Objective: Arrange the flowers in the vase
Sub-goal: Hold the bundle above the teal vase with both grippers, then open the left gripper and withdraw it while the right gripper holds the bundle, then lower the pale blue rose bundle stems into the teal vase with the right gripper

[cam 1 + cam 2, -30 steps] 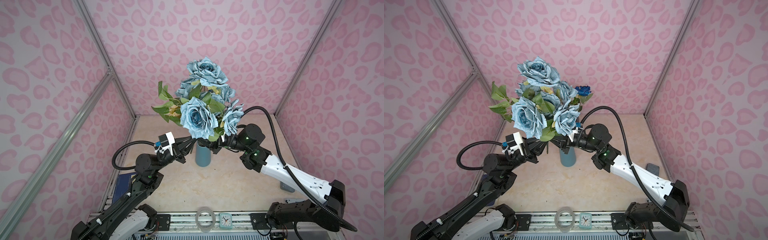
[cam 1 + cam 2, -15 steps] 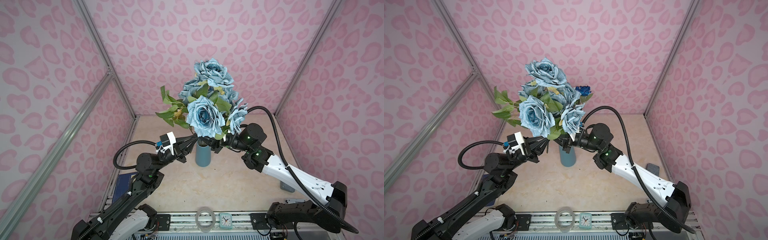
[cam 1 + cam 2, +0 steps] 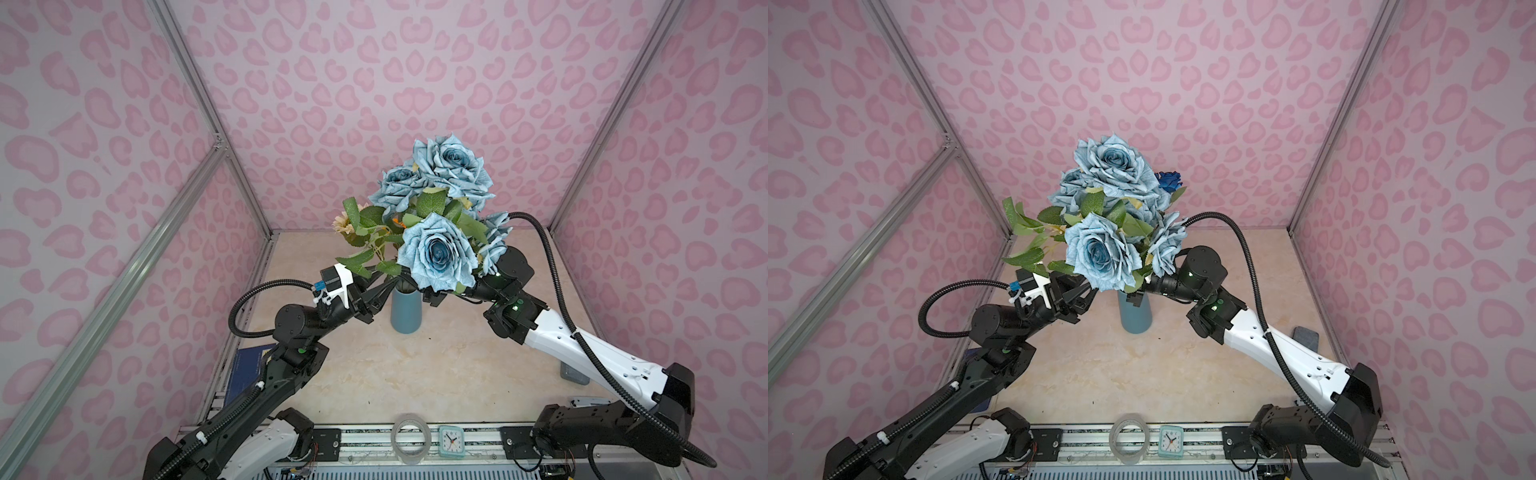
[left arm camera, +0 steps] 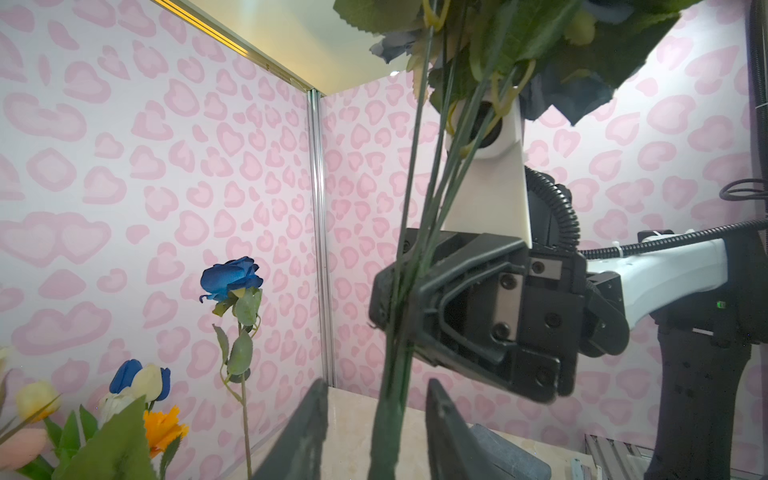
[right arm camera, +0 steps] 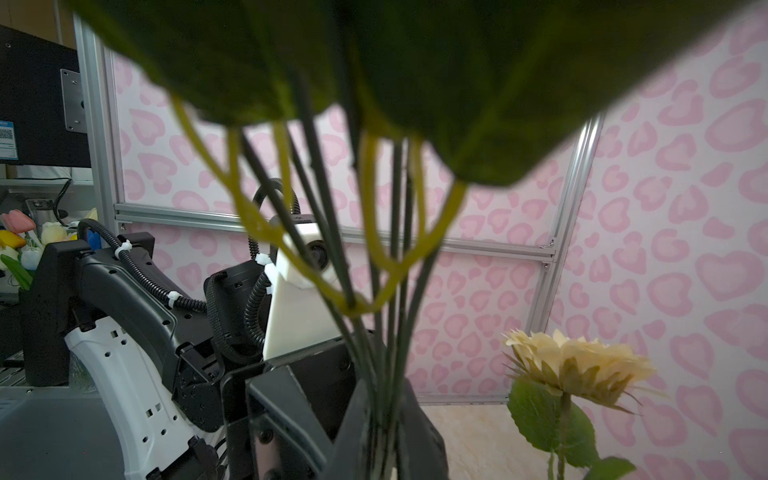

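One rose bunch [image 3: 436, 253] hides vase [image 3: 406, 311] mouth; right pincer [image 4: 401, 303] clamps stems, left pincer [image 4: 376, 388] parted.

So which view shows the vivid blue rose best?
Left wrist view: the vivid blue rose shows bloom and stem. In a top view only its bloom peeks behind the dusty-blue rose bunch; the right wrist view misses it.

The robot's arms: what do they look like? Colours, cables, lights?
The left arm and right arm are mostly black, each with a white shell on one link. A ribbed black cable hose loops beside each, fixed with white zip ties. Each wrist bears a white camera mount. Small green lights glow near the joints. The left gripper and right gripper have black, angular fingers.
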Available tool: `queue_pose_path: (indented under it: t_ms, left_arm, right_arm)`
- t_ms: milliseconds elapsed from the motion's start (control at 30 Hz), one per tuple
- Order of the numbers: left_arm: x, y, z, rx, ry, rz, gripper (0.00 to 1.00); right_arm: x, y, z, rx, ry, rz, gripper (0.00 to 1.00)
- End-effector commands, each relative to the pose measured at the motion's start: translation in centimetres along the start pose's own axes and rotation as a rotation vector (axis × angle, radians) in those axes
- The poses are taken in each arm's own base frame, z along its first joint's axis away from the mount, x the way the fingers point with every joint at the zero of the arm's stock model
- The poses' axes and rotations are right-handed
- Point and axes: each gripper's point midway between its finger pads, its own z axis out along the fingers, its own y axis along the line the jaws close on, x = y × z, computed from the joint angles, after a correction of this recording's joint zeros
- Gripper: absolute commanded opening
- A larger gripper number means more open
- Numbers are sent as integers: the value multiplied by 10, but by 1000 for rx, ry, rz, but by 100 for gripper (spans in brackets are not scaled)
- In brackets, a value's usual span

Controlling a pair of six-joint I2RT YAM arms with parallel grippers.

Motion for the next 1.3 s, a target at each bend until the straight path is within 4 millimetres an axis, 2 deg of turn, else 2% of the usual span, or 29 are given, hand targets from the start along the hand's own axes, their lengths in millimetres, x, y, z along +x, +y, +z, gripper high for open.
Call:
queue_pose_path:
  t_ms: [0, 300, 533, 700, 800, 900, 1000, 1100, 1267]
  left_arm:
    - [-5, 1, 1, -3, -12, 16, 42]
    - [-4, 2, -3, -23, -10, 28, 43]
    - [-10, 6, -24, -116, -52, 92, 43]
    - [-5, 9, -36, -175, -31, 138, 44]
    - [10, 13, -40, -196, 35, 151, 47]
    - [39, 18, -44, -209, 152, 163, 62]
    - [66, 24, -48, -227, 266, 158, 70]
    - [81, 25, -51, -226, 328, 140, 71]
    - [88, 27, -52, -231, 358, 141, 72]
  right_arm:
    - [-2, 0, 0, -1, 1, 1, 12]
    - [6, -10, -4, 48, 49, 11, 11]
    - [6, -24, -11, 109, 90, 33, 10]
    - [11, -35, -15, 161, 143, 35, 9]
    - [19, -49, -19, 210, 178, 47, 9]
    - [29, -66, -24, 272, 211, 68, 9]
    - [37, -84, -30, 335, 221, 84, 9]
    - [43, -99, -35, 375, 223, 107, 8]
    - [57, -114, -39, 413, 248, 121, 8]
